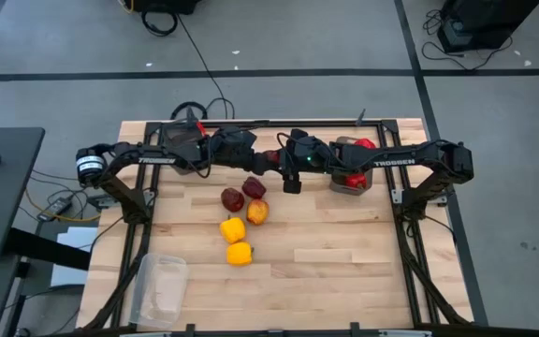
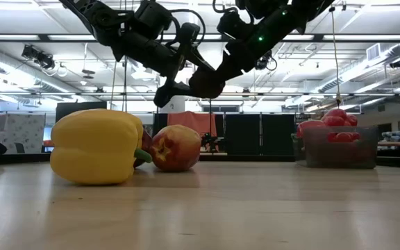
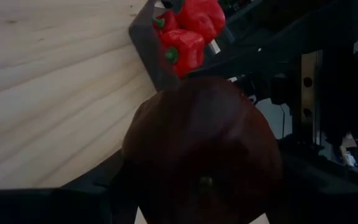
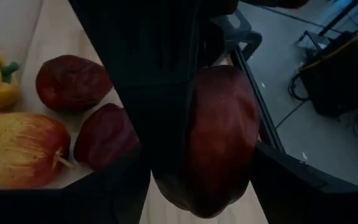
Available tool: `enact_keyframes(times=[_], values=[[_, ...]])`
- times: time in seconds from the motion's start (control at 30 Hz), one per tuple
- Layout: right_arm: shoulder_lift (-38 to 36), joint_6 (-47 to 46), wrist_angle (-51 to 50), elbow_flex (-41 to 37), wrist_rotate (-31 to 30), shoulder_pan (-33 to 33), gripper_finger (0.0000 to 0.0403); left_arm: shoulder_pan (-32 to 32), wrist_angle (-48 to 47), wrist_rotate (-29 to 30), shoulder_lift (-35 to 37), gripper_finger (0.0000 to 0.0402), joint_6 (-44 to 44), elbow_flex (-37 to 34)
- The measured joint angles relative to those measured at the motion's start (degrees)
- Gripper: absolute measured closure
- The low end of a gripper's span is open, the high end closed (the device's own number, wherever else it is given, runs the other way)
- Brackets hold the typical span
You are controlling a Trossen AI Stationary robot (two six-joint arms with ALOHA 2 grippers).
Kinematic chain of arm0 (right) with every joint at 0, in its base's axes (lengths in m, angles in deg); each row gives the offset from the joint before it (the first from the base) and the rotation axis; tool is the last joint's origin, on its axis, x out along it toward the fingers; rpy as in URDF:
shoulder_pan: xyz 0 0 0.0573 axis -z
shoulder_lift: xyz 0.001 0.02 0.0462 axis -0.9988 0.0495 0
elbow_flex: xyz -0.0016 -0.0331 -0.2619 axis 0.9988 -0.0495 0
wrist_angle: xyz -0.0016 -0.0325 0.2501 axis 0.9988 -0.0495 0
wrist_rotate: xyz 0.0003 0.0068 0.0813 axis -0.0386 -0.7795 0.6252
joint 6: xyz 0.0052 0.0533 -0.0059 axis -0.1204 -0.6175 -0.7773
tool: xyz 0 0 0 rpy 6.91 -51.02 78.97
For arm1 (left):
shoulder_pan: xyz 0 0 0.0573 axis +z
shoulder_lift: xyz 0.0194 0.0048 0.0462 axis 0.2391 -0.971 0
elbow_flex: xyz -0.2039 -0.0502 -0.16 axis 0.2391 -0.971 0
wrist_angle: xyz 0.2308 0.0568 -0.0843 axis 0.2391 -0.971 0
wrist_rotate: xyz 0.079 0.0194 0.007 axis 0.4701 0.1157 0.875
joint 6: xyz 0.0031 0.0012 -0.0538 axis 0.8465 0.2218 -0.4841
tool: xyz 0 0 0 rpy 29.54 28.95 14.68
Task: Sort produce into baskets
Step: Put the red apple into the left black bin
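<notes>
A dark maroon pepper hangs in the air over the table's far middle, between my two grippers. My left gripper reaches it from the table's left and my right gripper from the right; both are closed on it. On the wood below lie two maroon peppers, an orange-yellow one and two yellow ones. A dark tub at the far right holds red peppers. A clear tub stands near left. My left gripper pinches the maroon pepper's two sides between its fingers, coming from the table's left and slanting a little down. The pepper's stem end faces back toward the wrist. The pepper is lifted clear of the table. My right gripper has the same pepper between its two fingers, coming from the table's right and slanting down. The left arm's dark finger covers the pepper's other side, so that contact is hidden. The pepper hangs clear of the table.
A second dark tub sits under the left arm at the far left. In the low view a yellow pepper and the orange-yellow one stand close in front. Bare wood lies at the near right.
</notes>
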Motion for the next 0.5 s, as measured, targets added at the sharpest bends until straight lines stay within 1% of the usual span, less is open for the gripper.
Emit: enact_keyframes(times=[0.07,0.13,0.23,0.33,0.43,0.5], values=[[0.00,-2.45,-0.02,0.00,-1.60,-0.07,0.0131,0.62,0.01,-0.05,0.01,0.0143,0.21,0.00],[-0.38,-6.40,-0.73,0.05,-1.20,-0.01,0.0120,1.71,-0.76,-0.41,0.32,0.0143,0.40,0.00],[-2.05,-12.95,-2.81,0.12,5.15,0.23,0.0102,4.15,-4.47,1.33,1.60,0.0144,2.20,-0.11],[-3.21,-17.55,-5.08,0.15,10.28,0.58,0.0087,7.19,-12.57,2.36,4.29,0.0144,5.89,-0.11],[-3.78,-20.42,-5.10,0.15,12.74,1.06,0.0079,10.16,-21.91,4.19,7.31,0.0144,9.94,-0.13],[-3.38,-22.32,-5.13,0.15,13.90,1.21,0.0078,12.17,-27.12,6.94,9.84,0.0144,12.58,-0.09]])
